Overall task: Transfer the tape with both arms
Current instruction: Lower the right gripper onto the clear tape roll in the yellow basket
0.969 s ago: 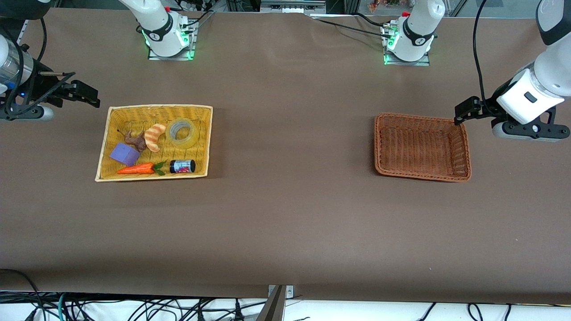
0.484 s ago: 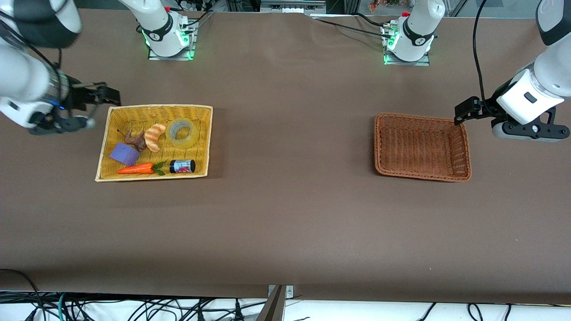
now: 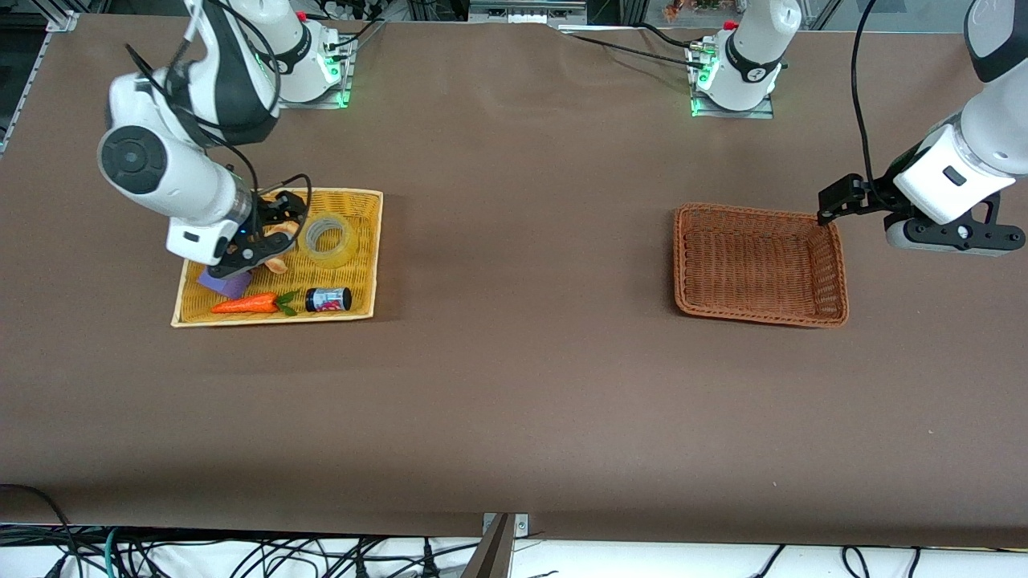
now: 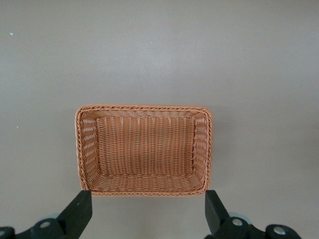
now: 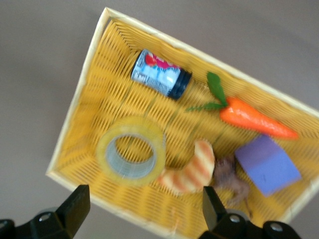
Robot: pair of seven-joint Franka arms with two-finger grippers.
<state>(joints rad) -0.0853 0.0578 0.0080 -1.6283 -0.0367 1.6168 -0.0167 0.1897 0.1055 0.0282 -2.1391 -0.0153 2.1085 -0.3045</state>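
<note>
My right end effector (image 3: 277, 215), spread wide, hangs over the see-through yellowish ring of tape (image 3: 328, 238) in the yellow woven basket (image 3: 365, 265). It might grab the striped toy croissant (image 5: 192, 169) touching it. My left end effector (image 3: 839, 201), wide too, waits.

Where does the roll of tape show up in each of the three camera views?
Front view: the tape lies in the yellow basket, beside the right gripper, which hangs open over that basket.
Left wrist view: not in it; only the brown basket shows.
Right wrist view: the tape sits beside the striped croissant.
Shared landmark: the black jar.
</note>
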